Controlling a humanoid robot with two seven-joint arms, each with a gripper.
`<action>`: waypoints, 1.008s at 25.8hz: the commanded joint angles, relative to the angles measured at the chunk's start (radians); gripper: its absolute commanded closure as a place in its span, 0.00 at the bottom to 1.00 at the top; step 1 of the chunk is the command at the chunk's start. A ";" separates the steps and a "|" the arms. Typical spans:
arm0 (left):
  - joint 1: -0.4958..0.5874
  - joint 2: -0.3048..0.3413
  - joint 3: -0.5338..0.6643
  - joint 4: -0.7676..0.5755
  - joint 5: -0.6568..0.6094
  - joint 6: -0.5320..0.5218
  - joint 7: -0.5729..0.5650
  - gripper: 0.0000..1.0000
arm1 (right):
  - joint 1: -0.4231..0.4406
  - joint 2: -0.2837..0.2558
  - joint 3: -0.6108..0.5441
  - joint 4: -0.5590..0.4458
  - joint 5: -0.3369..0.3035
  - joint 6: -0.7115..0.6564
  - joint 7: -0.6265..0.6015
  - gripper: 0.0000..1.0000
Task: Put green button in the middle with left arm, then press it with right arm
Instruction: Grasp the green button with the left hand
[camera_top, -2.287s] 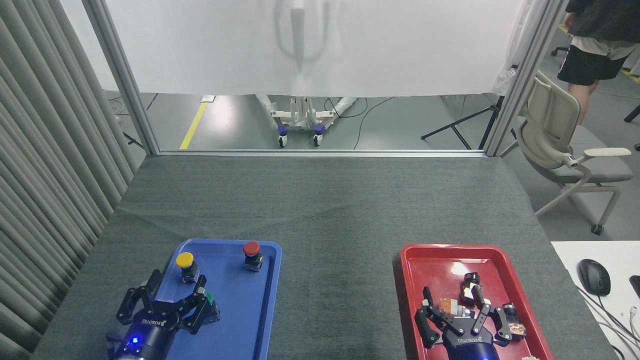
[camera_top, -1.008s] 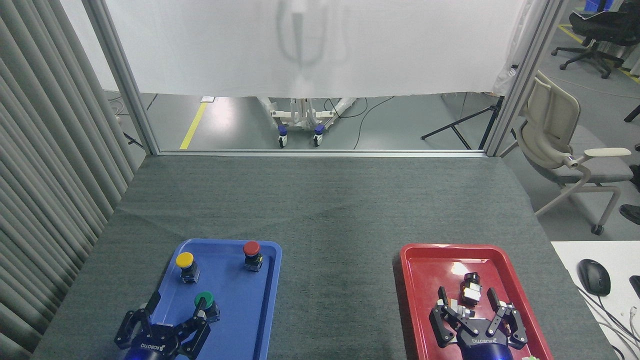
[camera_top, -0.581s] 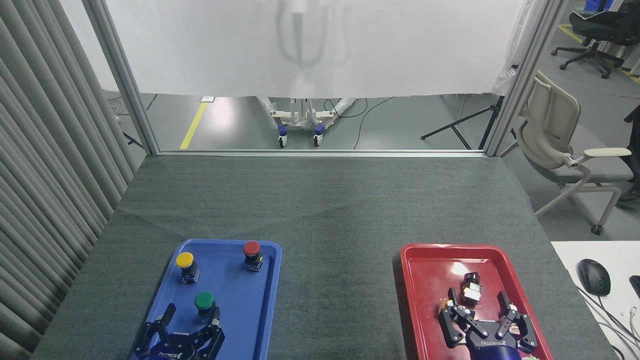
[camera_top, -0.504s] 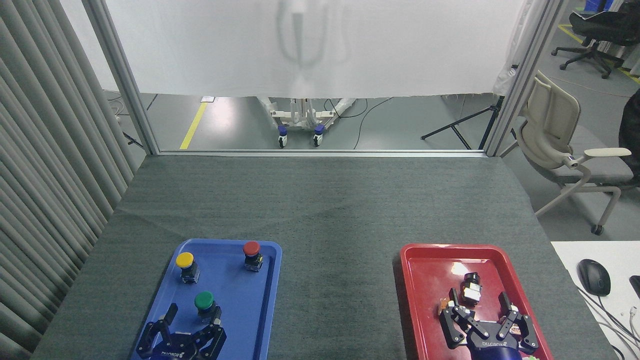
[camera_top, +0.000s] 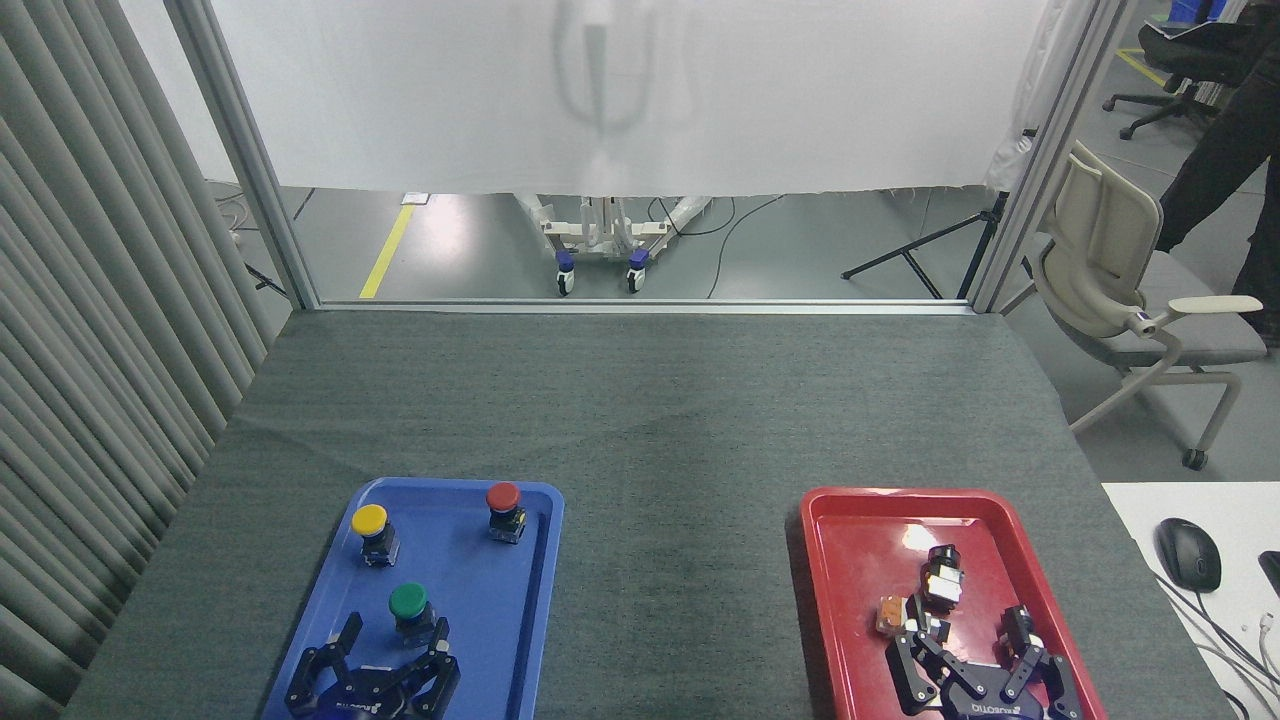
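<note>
From the head view, we are holding our left gripper (camera_top: 392, 640) spread open over the blue tray's (camera_top: 535, 600) near edge, just short of the green button (camera_top: 409, 603) standing upright mid-tray. The middle (camera_top: 680, 520) is lying bare between the trays. Our right gripper (camera_top: 975, 640) is hanging open at the red tray's (camera_top: 850, 560) near edge, gripping nothing.

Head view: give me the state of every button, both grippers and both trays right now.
green button: upright in the blue tray, not gripped
yellow button: upright, far left of the tray
red button: upright, far right of the tray
left gripper: open, just short of the green button
right gripper: open, empty, over the red tray
blue tray: holds three buttons
red tray: holds small parts
</note>
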 joint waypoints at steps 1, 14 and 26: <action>-0.031 -0.001 -0.027 0.044 -0.008 0.006 -0.006 0.05 | -0.024 -0.005 0.005 -0.002 -0.004 -0.004 0.000 0.00; -0.083 0.016 -0.033 0.167 -0.006 -0.021 -0.001 0.89 | -0.061 -0.003 0.008 -0.003 -0.004 -0.121 0.006 0.00; -0.189 0.019 -0.142 0.104 -0.010 -0.306 -0.007 1.00 | -0.061 -0.005 0.008 -0.003 -0.003 -0.124 0.009 0.00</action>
